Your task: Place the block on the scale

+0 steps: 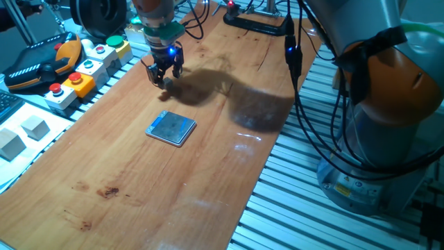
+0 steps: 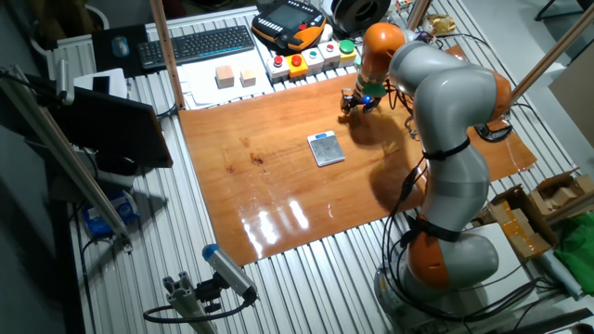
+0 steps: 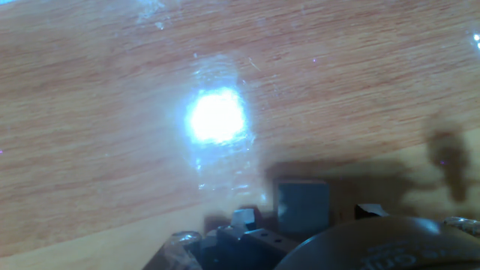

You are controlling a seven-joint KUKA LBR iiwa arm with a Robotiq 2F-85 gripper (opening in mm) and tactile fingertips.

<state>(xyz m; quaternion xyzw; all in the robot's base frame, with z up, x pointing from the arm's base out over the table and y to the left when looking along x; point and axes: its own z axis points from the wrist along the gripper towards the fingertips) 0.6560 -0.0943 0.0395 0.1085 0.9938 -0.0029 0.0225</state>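
My gripper (image 1: 164, 75) hangs low over the far left part of the wooden table (image 1: 208, 173), close to the button boxes. Its fingers stand apart, so it is open. In the hand view a small grey block (image 3: 303, 204) rests on the wood between the two fingertips (image 3: 241, 218), with a gap on each side. Another view also shows the block beneath the hand. The scale (image 1: 171, 128), a thin square plate with a blue-grey top, lies flat nearer the table's middle, well apart from the gripper (image 2: 357, 102). Nothing sits on the scale (image 2: 326, 148).
Button boxes (image 1: 87, 66) and an orange-black pendant (image 1: 41, 62) line the table's left edge. Two larger pale cubes (image 1: 24, 132) stand off the table at the left. A black bracket (image 1: 257, 24) lies at the far end. The arm's base (image 1: 381, 139) rises at the right.
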